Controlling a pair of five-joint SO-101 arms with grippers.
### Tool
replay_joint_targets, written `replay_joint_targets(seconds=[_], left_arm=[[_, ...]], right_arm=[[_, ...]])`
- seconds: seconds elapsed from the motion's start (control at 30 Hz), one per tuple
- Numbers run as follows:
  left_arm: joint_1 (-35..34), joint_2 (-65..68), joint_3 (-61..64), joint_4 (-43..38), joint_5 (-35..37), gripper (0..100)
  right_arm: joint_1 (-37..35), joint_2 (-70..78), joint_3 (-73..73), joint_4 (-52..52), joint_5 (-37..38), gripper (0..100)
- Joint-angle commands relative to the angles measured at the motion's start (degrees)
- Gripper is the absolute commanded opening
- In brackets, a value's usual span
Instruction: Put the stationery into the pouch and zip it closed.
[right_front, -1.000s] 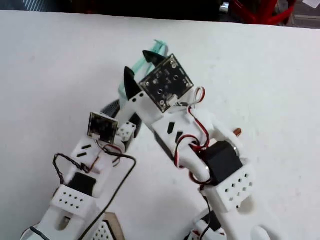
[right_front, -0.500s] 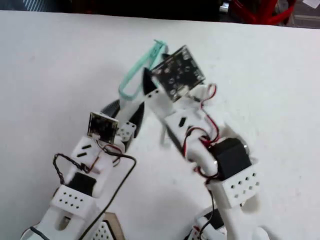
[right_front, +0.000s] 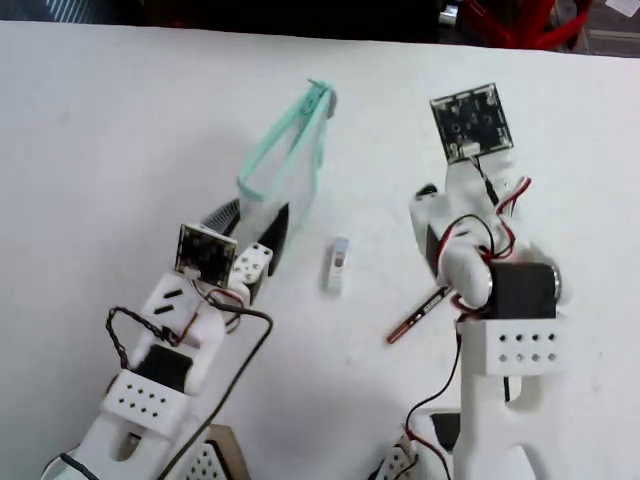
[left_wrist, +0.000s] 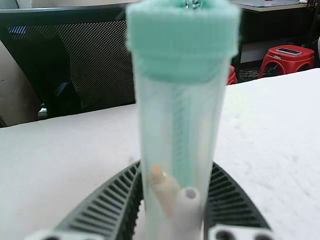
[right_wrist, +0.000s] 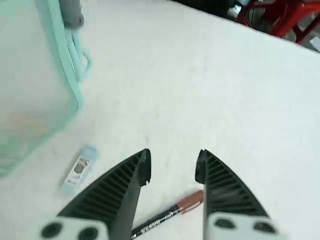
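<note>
The pouch (right_front: 285, 165) is clear, smooth, slightly glossy plastic with a mint edging that looks like woven cloth. The counter (right_front: 120, 120) is white, matt and faintly grainy. The right gripper (right_wrist: 173, 157) and the left gripper (left_wrist: 175, 172) have matt black ribbed plastic fingers on white plastic bodies. The pen (right_front: 418, 315) has a glossy dark barrel.

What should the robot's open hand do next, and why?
Probably lower the right gripper onto the pen and close. Its jaws stand open over the pen, which lies on the table outside the pouch that the left gripper holds.
</note>
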Motion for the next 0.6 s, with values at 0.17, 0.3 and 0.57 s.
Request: replay_joint_targets(seconds=[0.17, 0.3, 0.57], left_arm=[[0.31, -0.40, -0.18, -1.05, -0.53, 17], [0.40, -0.40, -0.09, -1.05, -0.53, 17], [0.40, -0.40, -0.09, -1.05, -0.53, 17]], right_arm=[[4.53, 0.22, 14.33, -0.66, -12.48, 15.2], [10.07, 0.22, 18.90, -5.93, -18.02, 15.2], [10.68, 3.82, 22.24, -7.96, -18.46, 24.6]])
